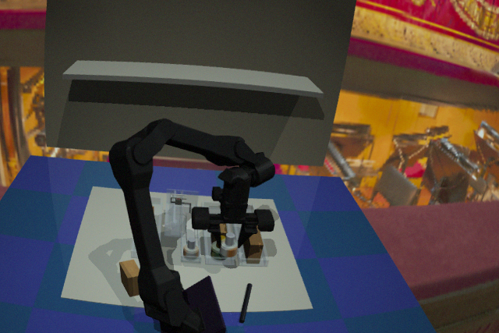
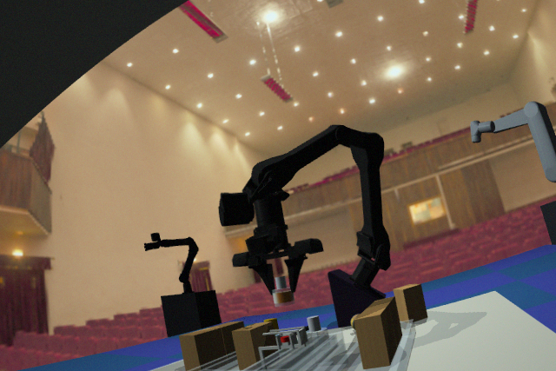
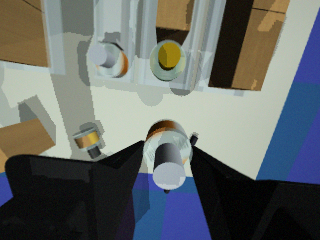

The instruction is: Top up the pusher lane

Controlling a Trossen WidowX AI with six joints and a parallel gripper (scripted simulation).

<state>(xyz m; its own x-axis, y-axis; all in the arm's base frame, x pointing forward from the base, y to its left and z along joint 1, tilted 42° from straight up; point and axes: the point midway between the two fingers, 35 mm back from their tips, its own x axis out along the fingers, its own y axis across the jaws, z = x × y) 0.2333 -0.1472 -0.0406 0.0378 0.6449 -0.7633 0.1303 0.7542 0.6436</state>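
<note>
My gripper [image 1: 231, 242] [image 2: 282, 291] [image 3: 166, 147] is shut on an upright clear jar with a grey cap and orange-brown label [image 1: 228, 249] [image 2: 283, 296] [image 3: 169, 174], held in the air. In the wrist view it hangs in front of the lanes. A jar of the same look [image 1: 191, 250] [image 3: 112, 62] stands at the front of the clear sprung lane [image 1: 189, 260]; its grey cap [image 2: 313, 323] shows in the exterior view. The pusher plate behind it cannot be made out clearly. Another jar with a dark cap and yellow-orange label [image 3: 87, 139] lies on its side on the mat.
The neighbouring lane holds a yellow-capped jar [image 3: 169, 56] with a brown box behind it. Brown boxes [image 1: 253, 246] [image 3: 247, 50] fill the lane beyond. A loose box [image 1: 129, 278] [image 3: 25, 141] and a black rod [image 1: 245, 302] lie in front. A shelf [image 1: 193, 72] hangs behind.
</note>
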